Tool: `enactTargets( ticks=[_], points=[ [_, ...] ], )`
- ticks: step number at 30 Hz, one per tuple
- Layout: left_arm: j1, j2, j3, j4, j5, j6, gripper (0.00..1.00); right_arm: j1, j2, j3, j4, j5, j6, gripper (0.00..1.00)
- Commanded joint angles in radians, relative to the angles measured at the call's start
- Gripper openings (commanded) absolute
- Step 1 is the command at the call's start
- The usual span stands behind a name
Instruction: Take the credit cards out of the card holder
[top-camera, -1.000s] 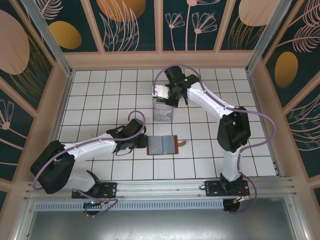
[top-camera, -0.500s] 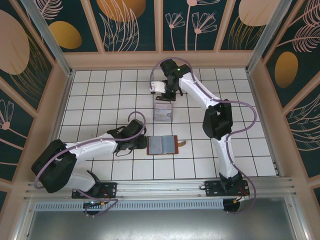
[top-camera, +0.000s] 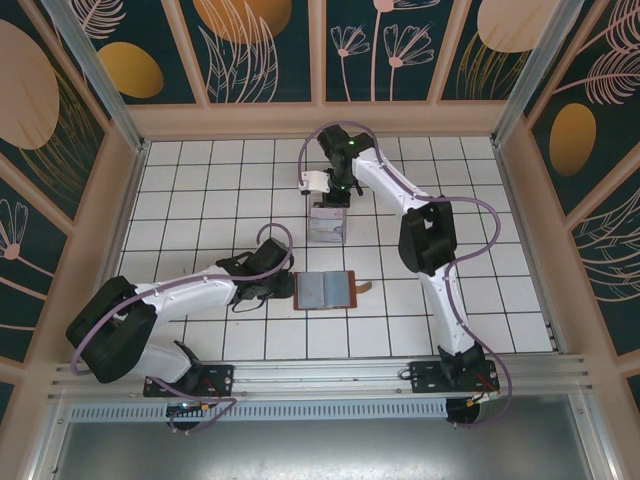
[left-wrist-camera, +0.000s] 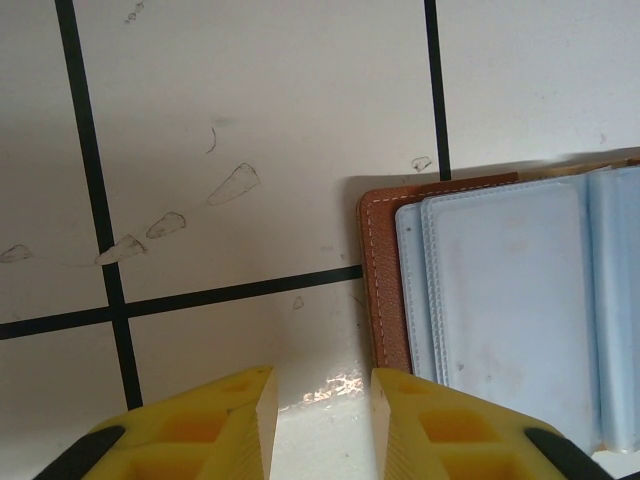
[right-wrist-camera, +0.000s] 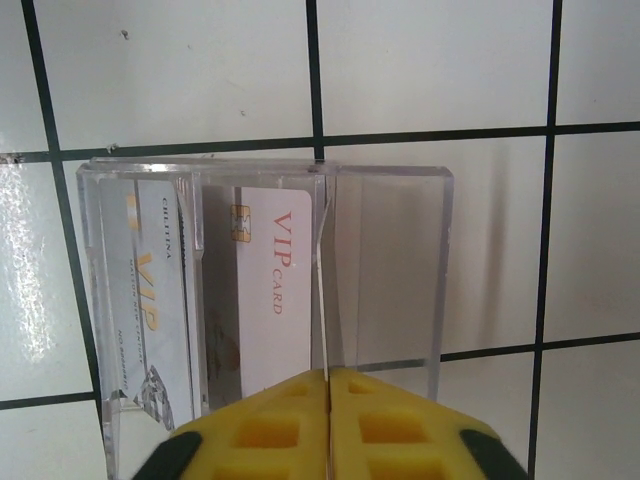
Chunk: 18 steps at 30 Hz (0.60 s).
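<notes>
The card holder (top-camera: 322, 290) lies open on the tiled floor, blue-grey inside up, with its brown tab to the right. In the left wrist view its brown edge and blue pockets (left-wrist-camera: 500, 290) lie just right of my left gripper (left-wrist-camera: 322, 400), which is open over bare tile. My right gripper (right-wrist-camera: 328, 375) is shut on a thin credit card (right-wrist-camera: 319, 256) seen edge-on, standing in a clear plastic tray (right-wrist-camera: 395, 270). Two more credit cards (right-wrist-camera: 270, 290) (right-wrist-camera: 150, 300) stand in the tray's left slots. From above, the right gripper (top-camera: 330, 200) hangs over that tray (top-camera: 327, 228).
Wooden walls and metal posts ring the white tiled floor (top-camera: 200, 200). The right arm's elbow (top-camera: 425, 235) arches over the middle right. The left arm (top-camera: 190, 295) lies low across the near left. The tiles at the far left and near right are open.
The right arm's elbow has swung left and its wrist has turned over the tray. The left arm and the card holder have not moved.
</notes>
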Motion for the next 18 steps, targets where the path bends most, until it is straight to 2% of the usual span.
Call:
enactTargets(
  ticks=[1, 9, 18],
  points=[
    [-0.006, 0.013, 0.026, -0.019, 0.000, 0.006, 0.32, -0.004, 0.024, 0.029, -0.002, 0.012, -0.003, 0.15],
    [-0.004, 0.023, 0.043, -0.030, -0.002, 0.012, 0.32, -0.005, 0.017, 0.025, 0.115, 0.104, 0.007, 0.20],
    [-0.006, 0.024, 0.052, -0.038, -0.004, 0.012, 0.32, -0.005, -0.013, 0.012, 0.193, 0.131, 0.009, 0.21]
  ],
)
